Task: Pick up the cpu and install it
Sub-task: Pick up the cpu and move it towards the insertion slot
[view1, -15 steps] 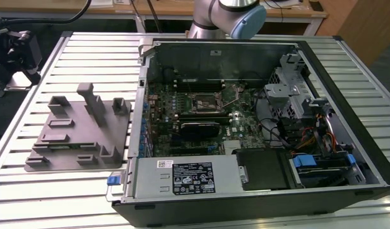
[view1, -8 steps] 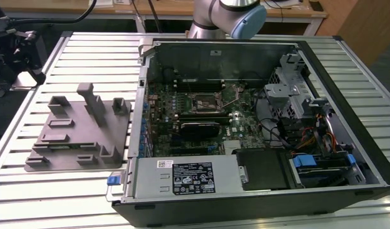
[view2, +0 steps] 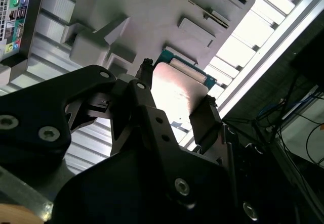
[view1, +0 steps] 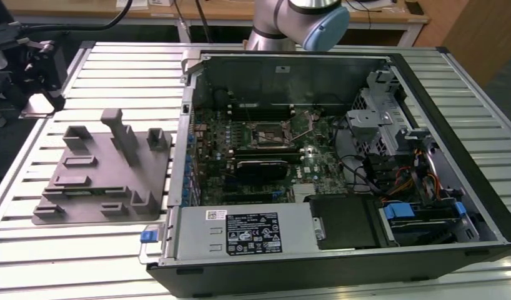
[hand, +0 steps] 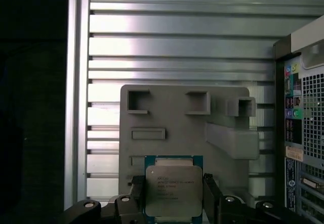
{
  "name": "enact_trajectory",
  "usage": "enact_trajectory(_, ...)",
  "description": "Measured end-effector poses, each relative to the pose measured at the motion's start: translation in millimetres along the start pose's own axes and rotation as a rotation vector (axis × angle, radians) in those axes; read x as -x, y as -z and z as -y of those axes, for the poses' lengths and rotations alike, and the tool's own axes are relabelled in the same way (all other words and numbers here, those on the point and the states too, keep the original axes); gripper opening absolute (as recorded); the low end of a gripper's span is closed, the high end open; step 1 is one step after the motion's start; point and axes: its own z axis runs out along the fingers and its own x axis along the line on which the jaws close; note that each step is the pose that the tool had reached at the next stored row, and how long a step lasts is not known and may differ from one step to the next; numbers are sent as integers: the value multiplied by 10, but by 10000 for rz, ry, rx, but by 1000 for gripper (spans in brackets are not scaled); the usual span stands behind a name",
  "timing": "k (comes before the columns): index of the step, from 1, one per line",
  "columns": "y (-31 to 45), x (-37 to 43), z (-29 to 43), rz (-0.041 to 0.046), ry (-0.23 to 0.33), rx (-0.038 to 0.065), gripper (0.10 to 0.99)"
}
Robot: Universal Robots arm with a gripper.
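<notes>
The cpu (hand: pixel 171 189), a small square chip with a silvery top and a green rim, sits between the two black fingers of my gripper (hand: pixel 172 196), which is shut on it. In the second wrist view the cpu (view2: pixel 178 85) shines between the same fingers, with the gripper (view2: pixel 175 100) clamped on two opposite edges. The chip hangs well above the grey tray (hand: pixel 167 113). In the exterior view the gripper (view1: pixel 39 100) is over the table's far left, past the tray (view1: pixel 97 172). The motherboard socket (view1: pixel 268 131) lies inside the open computer case (view1: pixel 322 169), its lever raised.
The grey tray has upright blocks (view1: pixel 120 134) and recessed pockets. The case's walls, drive cage (view1: pixel 385 119) and power supply (view1: pixel 243 231) surround the motherboard. The arm's base (view1: pixel 289 25) stands behind the case. The slatted table's edge (view1: pixel 14 169) runs along the exterior view's left.
</notes>
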Motion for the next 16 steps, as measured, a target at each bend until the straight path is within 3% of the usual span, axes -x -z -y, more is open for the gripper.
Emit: enact_trajectory(16, -4, 148, -2, -1, 0, 0, 541)
